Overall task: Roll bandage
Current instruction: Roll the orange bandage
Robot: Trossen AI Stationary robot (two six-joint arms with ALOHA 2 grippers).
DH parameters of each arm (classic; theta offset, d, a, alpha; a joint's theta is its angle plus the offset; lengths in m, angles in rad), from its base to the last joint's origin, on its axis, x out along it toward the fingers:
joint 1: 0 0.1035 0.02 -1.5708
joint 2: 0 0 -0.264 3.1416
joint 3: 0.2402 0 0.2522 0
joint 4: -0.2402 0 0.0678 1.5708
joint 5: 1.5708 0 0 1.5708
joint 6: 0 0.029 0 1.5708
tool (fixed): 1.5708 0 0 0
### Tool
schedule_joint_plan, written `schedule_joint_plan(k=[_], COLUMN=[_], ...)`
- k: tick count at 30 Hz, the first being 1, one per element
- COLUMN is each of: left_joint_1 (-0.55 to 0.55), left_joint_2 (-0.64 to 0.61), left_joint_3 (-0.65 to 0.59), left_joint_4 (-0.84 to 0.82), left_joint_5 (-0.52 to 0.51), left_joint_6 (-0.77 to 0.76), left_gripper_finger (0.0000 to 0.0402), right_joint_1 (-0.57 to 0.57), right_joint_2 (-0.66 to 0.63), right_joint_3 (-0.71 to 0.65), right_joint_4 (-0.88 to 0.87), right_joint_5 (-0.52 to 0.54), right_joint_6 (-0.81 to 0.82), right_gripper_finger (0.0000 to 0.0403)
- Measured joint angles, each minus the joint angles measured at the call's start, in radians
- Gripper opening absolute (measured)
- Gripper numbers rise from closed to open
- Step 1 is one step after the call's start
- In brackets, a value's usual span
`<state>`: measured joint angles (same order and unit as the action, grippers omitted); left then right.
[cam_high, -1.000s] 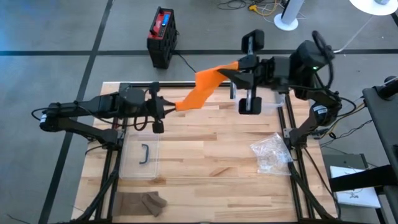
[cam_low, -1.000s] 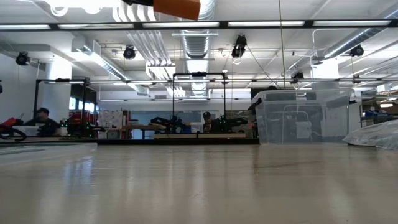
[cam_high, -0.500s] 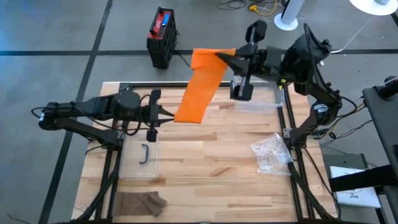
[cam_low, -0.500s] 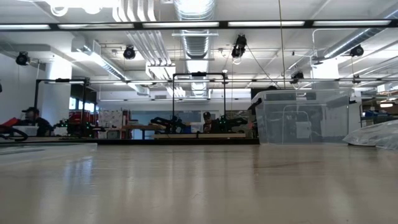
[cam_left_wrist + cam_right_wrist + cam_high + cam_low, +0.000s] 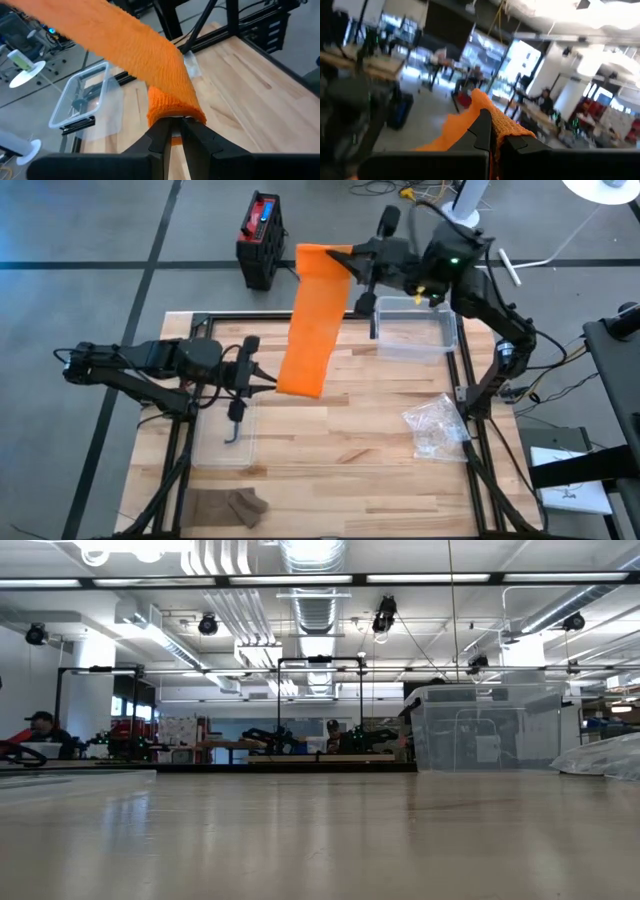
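An orange bandage (image 5: 312,320) spans the air as a flat, wide strip between my two grippers, above the far half of the wooden table (image 5: 360,480). My left gripper (image 5: 268,387) reaches in from the table's left and is shut on the strip's lower, near end. My right gripper (image 5: 345,260) is high over the table's far edge and is shut on the upper end. The low view shows neither the bandage nor the grippers. My left gripper (image 5: 175,131) pinches the bandage's lower end (image 5: 174,111) between its two fingers, where the cloth is wide. The fingers come nearly level from the table's left. The strip rises away from them, clear of the table. My right gripper (image 5: 492,135) pinches the bandage's upper end (image 5: 506,127) between its two fingers, which reach in about level from the table's right. The strip runs down from there to the left gripper, fairly straight and clear of the table.
A clear plastic bin (image 5: 415,330) stands at the far right. Its lid with a dark handle (image 5: 232,430) lies under the left arm. A crumpled clear bag (image 5: 435,430) lies at the right and a brown cloth (image 5: 228,505) at the near left.
My right gripper has swung toward the table's far left, past the far edge, carrying the bandage's upper end. My left gripper has gone toward the near edge with the lower end. The strip, narrow and twisted before, now shows flat and wide, and spans a longer stretch.
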<state>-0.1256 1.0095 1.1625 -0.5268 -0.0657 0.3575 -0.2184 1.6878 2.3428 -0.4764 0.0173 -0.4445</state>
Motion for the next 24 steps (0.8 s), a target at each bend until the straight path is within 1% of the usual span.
schedule_joint_plan(k=[7,11,15,19,24], left_joint_1=[-0.046,-0.052,-0.052,-0.052,-0.051], left_joint_2=[-0.067,-0.095,-0.097,-0.095,-0.085], left_joint_3=[0.0,0.0,0.0,0.0,0.0], left_joint_4=[0.017,0.038,0.036,0.019,-0.026], left_joint_5=[0.0,0.001,0.001,-0.005,-0.047], left_joint_6=[-0.001,0.002,0.0,-0.017,-0.059], left_gripper_finger=[0.0049,0.0053,0.0049,0.0048,0.0056], right_joint_1=[-0.027,-0.026,-0.026,-0.026,-0.022], right_joint_2=[-0.004,0.013,0.031,0.026,0.027], right_joint_3=[-0.005,-0.026,-0.051,-0.131,-0.288], right_joint_4=[-0.128,-0.14,-0.142,-0.15,-0.168], right_joint_5=[0.011,0.008,0.008,-0.048,-0.052], right_joint_6=[0.007,0.024,0.043,0.11,0.134], right_gripper_finger=[0.0,0.0,0.0,0.0,0.0])
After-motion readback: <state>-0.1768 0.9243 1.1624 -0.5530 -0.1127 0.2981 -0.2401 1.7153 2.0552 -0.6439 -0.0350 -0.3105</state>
